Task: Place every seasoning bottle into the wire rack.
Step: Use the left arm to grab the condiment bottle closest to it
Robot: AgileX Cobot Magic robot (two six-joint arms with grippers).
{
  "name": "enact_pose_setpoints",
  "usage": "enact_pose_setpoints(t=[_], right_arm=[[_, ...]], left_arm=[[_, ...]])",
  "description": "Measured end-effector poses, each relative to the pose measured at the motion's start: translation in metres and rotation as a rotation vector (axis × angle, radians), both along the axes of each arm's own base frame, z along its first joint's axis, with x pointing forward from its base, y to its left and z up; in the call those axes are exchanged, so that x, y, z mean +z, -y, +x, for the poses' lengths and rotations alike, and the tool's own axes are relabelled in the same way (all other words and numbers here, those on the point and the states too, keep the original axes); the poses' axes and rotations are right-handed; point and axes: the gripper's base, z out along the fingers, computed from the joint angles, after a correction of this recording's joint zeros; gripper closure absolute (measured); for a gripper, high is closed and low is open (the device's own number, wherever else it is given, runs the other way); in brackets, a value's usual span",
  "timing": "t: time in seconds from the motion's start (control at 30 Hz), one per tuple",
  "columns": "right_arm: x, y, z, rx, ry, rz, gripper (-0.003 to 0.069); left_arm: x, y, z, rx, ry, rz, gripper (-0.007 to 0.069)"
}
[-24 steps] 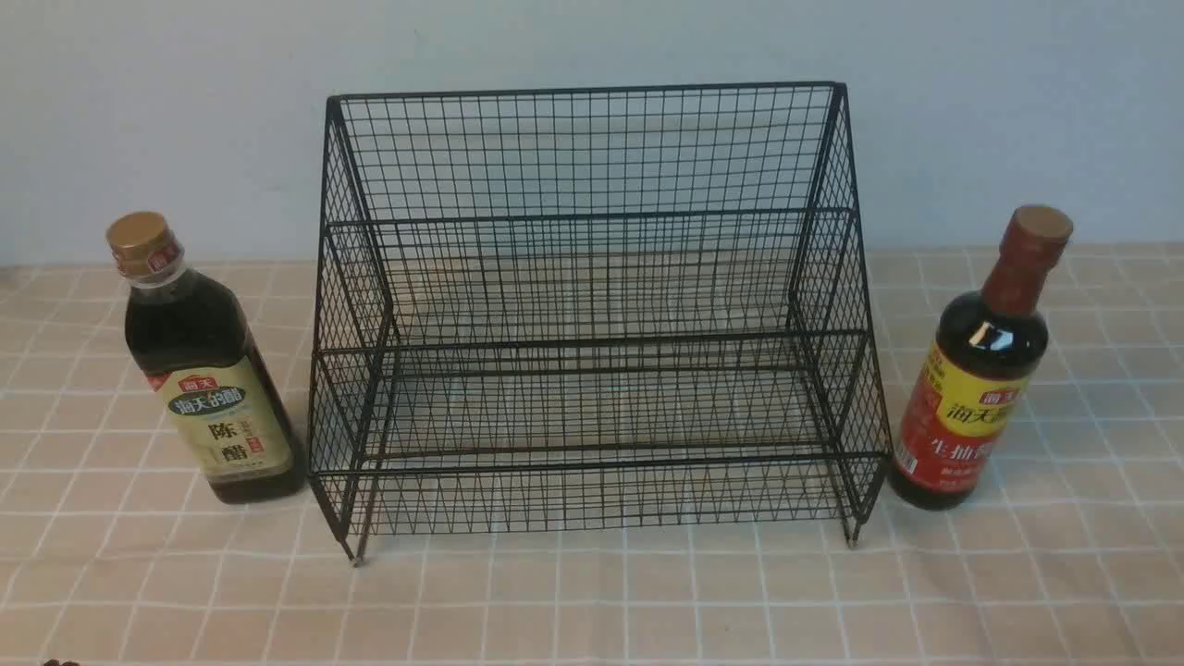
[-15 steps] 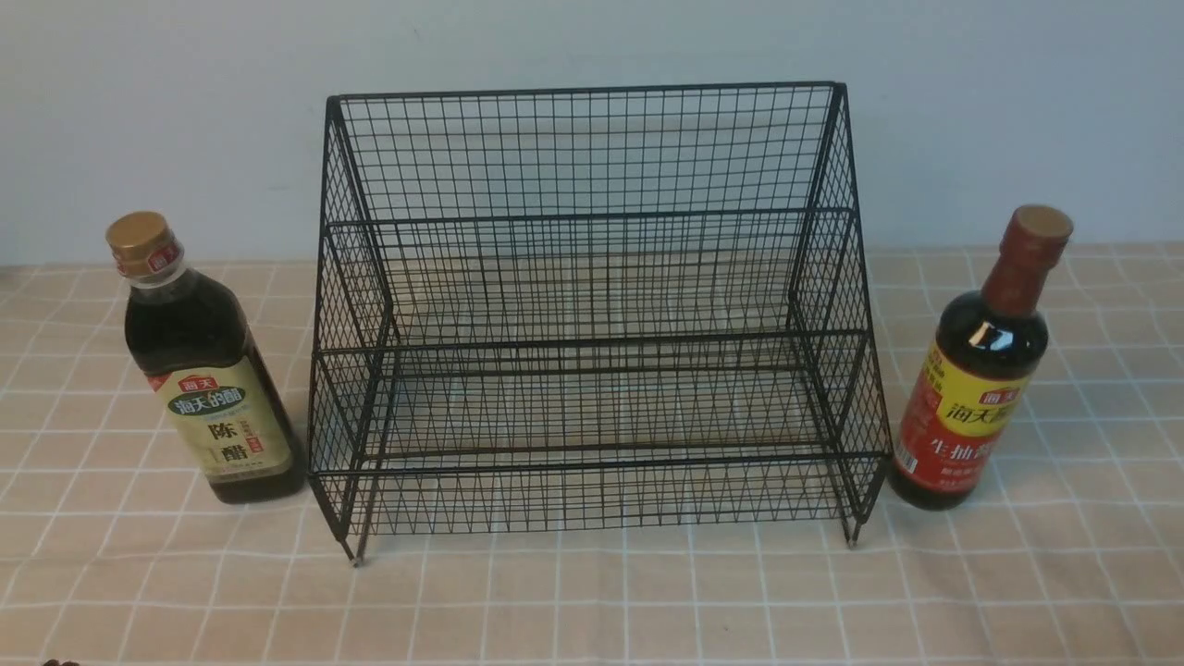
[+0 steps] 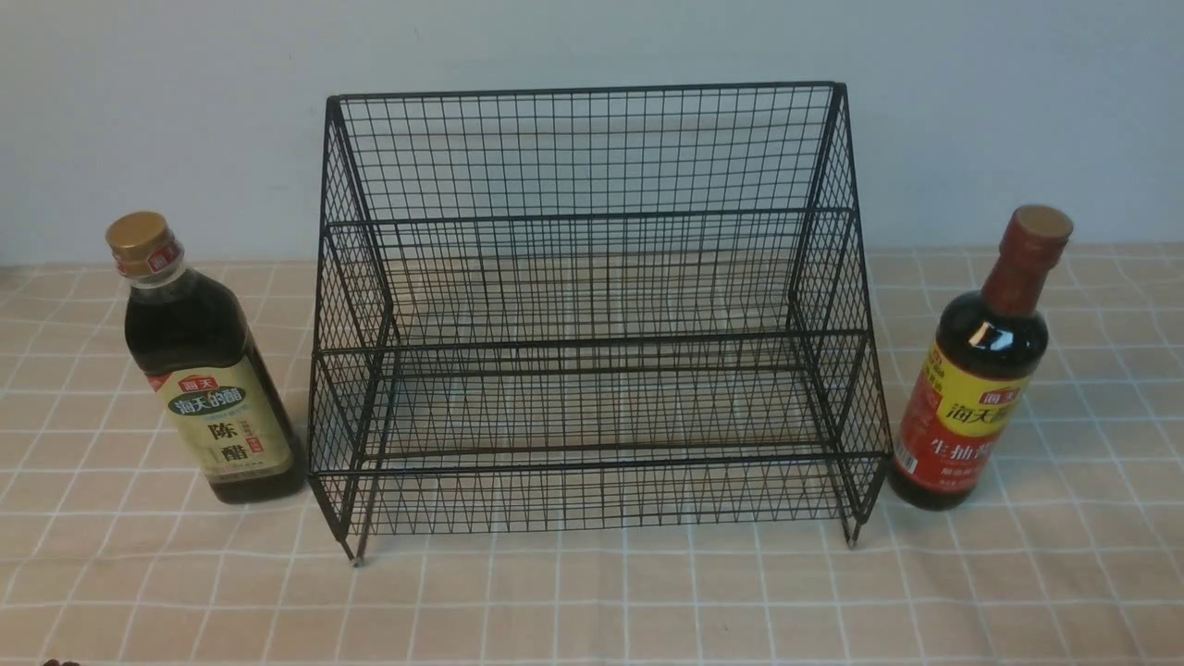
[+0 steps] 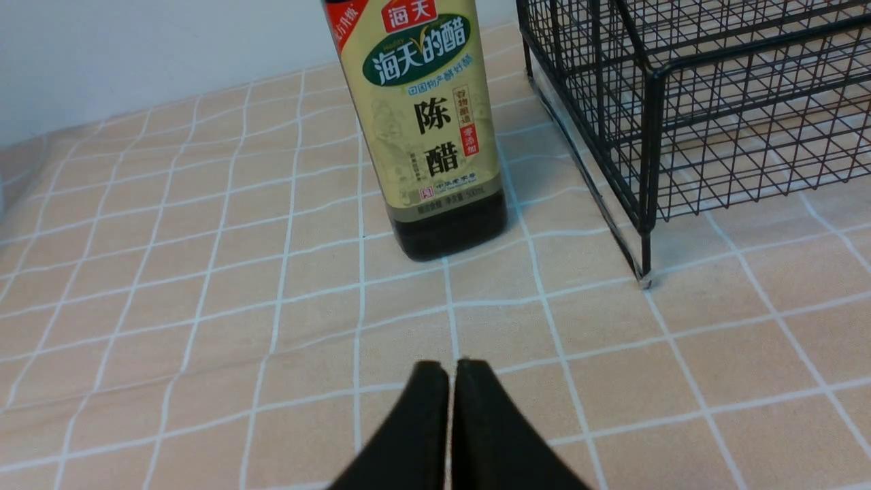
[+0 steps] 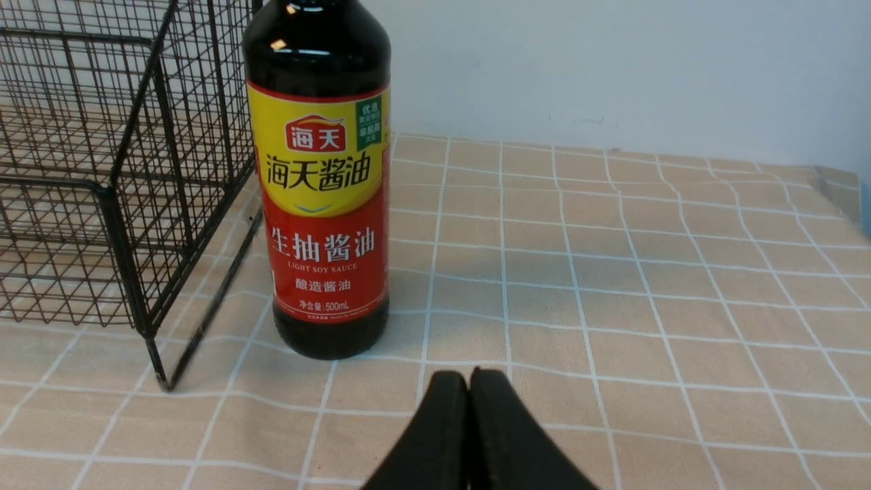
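Since both pincers are pressed shut on nothing, neither bottle has been lifted, and both stand on the bench outside the rack. On the left, the left pincer [image 4: 449, 371] hangs low in front of the gold-capped bottle [image 4: 435, 136], its tips touching each other. If it goes forward like that, I reckon it shoves the bottle rather than takes it, and a tall, squarish bottle pushed near its base could tip or skid into the rack's side. A grip set on a corner might also twist it.

In the middle, the wire rack [image 3: 592, 324] is bare on both tiers and looks light on its small feet. A bottle knocked against the front rail could drag it, and a base set down on a wire edge might lean.

On the right, the red-capped bottle [image 3: 980, 388] stands just beside the rack's side mesh. A finger of the right pincer [image 5: 468, 378], likewise shut, has little room there and may catch the wire. The round, glossy body looks slippery too.

Below it all, the bench [image 3: 592, 610] wears a peach cloth [image 3: 139, 573] ruled in white squares, with faint ripples that could bunch under a sliding base. Behind runs a plain pale wall [image 3: 1017, 92], close to the rack's tall back.
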Motion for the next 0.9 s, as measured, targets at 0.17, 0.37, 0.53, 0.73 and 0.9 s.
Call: enact_pose_setpoints(t=[0.17,0.37,0.53,0.73,0.9], right_arm=[[0.000,0.000,0.000,0.000,0.000,0.000,0.0673],[0.000,0.000,0.000,0.000,0.000,0.000,0.0673],[0.000,0.000,0.000,0.000,0.000,0.000,0.0673],[0.000,0.000,0.000,0.000,0.000,0.000,0.0673],[0.000,0.000,0.000,0.000,0.000,0.000,0.0673]], left_arm=[[0.001,0.001,0.001,0.000,0.018,-0.022,0.0631],[0.018,0.003,0.004,0.014,0.196,-0.254,0.0631],[0.034,-0.001,0.004,0.064,0.377,-0.442,0.0631],[0.058,-0.015,-0.002,0.150,0.674,-0.502,0.0631],[0.072,-0.011,0.000,0.116,0.693,-0.367,0.0627]])
